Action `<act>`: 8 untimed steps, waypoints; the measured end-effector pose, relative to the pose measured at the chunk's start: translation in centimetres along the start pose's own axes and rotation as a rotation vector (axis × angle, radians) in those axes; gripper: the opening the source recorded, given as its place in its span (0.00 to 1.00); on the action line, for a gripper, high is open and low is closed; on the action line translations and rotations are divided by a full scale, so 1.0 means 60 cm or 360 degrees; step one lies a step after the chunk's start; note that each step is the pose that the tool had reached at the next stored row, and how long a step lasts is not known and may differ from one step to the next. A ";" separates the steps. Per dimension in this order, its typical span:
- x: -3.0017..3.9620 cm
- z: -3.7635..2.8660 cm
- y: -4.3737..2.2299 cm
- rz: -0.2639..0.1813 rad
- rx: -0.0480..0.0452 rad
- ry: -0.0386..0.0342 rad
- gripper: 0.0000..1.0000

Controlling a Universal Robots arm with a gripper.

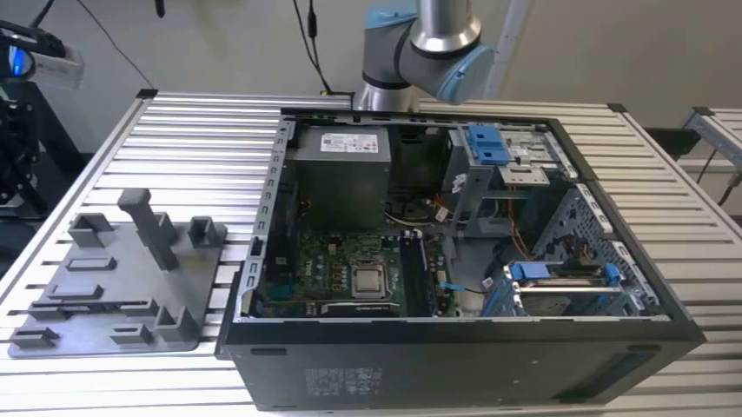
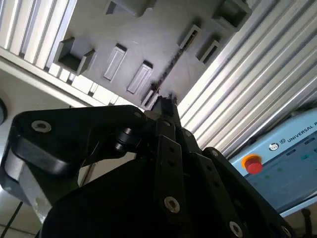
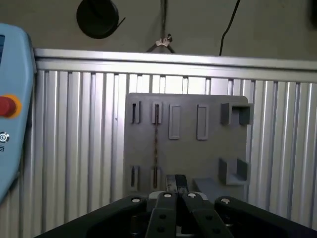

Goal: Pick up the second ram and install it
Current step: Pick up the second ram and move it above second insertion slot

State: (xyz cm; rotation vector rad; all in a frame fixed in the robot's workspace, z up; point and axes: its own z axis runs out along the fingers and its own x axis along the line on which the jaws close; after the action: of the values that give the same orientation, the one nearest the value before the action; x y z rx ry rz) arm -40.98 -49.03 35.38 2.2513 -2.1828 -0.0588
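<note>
**Desk:** Run me through it, biggest thing first.

**Me:** I've got the slatted table [image 1: 197, 130] with the open computer case [image 1: 464, 365] on it. The arm [image 1: 429, 52] rises behind the case in the exterior view. The grey tray [image 1: 134, 278] lies beside the case, on the exterior view's left.

**Desk:** And the stick?

**Me:** In the first wrist view I see the second ram [image 3: 155, 146] standing on edge in the tray. It's a thin dark strip bridging 2 holder slots, 1 at each end. The pair of slots next to it has nothing across it.

**Desk:** Where's your claw?

**Me:** The claw [image 3: 177, 182] hangs high above the tray, well away from the stick. It stands nearly closed. It has no hold of the stick, which sits in its slots.

**Desk:** Alignment?

**Me:** The stick's long axis runs straight away from the claw toward the tray's far end. The stick lies a little to 1 side of the claw's centre line. I judge that sideways offset to be the relation that matters here.
</note>
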 end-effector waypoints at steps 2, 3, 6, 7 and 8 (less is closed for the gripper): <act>0.000 0.000 0.000 0.0000 0.0000 0.0000 0.11; 0.000 0.000 0.000 0.0000 0.0000 0.0000 0.11; 0.000 0.000 0.000 0.0000 0.0000 0.0000 0.11; 0.000 0.000 0.000 0.0000 0.0000 0.0000 0.11; 0.000 0.000 0.000 0.0000 0.0000 0.0000 0.11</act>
State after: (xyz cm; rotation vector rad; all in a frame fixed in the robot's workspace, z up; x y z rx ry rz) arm -40.98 -49.02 35.37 2.2517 -2.1827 -0.0588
